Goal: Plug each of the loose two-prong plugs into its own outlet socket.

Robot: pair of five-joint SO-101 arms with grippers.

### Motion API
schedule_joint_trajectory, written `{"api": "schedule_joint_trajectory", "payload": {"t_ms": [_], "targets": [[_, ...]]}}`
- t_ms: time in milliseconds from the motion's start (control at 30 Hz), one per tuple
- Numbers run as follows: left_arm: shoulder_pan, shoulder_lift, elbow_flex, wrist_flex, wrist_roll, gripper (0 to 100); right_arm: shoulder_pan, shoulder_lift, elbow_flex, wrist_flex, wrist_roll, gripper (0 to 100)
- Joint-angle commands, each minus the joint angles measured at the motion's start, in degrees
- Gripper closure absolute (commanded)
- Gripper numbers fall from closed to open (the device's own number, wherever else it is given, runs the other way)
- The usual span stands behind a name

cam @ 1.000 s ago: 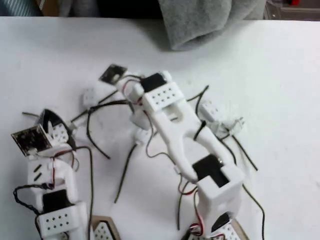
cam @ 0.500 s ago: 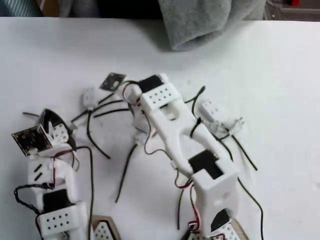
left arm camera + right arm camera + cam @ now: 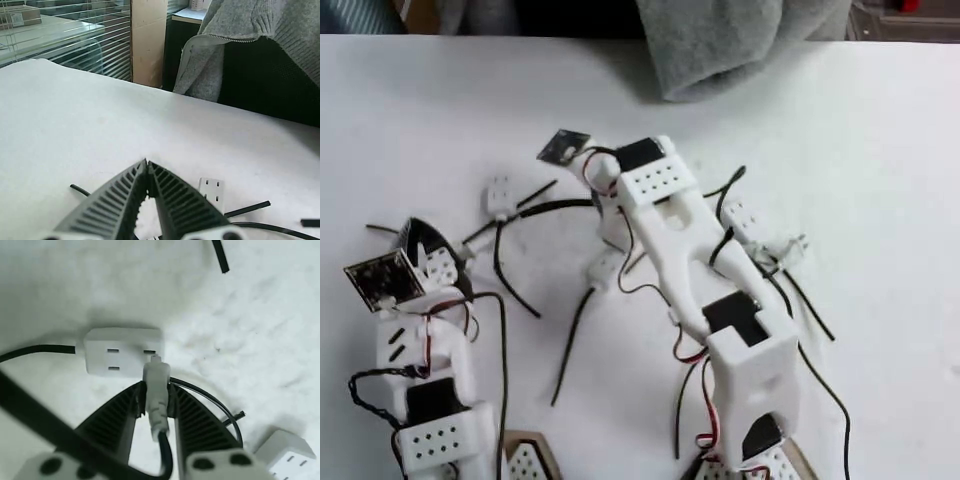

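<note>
Beneath both my claws lies the matte white table (image 3: pixel 880 150), with a grey ribbed-knit cloth (image 3: pixel 720 45) draped over its far edge. My right claw (image 3: pixel 156 388), black and ridged inside, is clamped on a smooth white plug (image 3: pixel 155 374) with a black cord. The plug's nose touches the slotted face of a rounded rectangular outlet block (image 3: pixel 120 354) just ahead of my fingertips. My left claw (image 3: pixel 147 166) has its toothed fingers pinched together on nothing, and a small white holed block (image 3: pixel 211 191) lies just beyond it.

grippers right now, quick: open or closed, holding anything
Left gripper: jaws closed, holding nothing.
Right gripper: jaws closed on a white plug, its tip at the outlet socket.
</note>
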State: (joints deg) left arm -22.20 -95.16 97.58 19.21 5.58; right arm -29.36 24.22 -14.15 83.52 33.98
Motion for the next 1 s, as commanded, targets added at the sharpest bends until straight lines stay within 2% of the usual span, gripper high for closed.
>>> {"api": "schedule_joint_trajectory", "payload": {"t_ms": [0, 400, 967], "targets": [[-0.5, -0.7, -0.4, -0.2, 0.5, 98, -0.2, 0.1, -1.2, 0.1, 0.4, 97.9], [-0.5, -0.7, -0.4, -0.2, 0.5, 98, -4.7, 0.5, -0.4, 0.2, -0.1, 97.9], [-0.5, -0.7, -0.4, -0.2, 0.5, 98, -3.4, 0.4, 11.8, -6.2, 0.0, 97.9]]}}
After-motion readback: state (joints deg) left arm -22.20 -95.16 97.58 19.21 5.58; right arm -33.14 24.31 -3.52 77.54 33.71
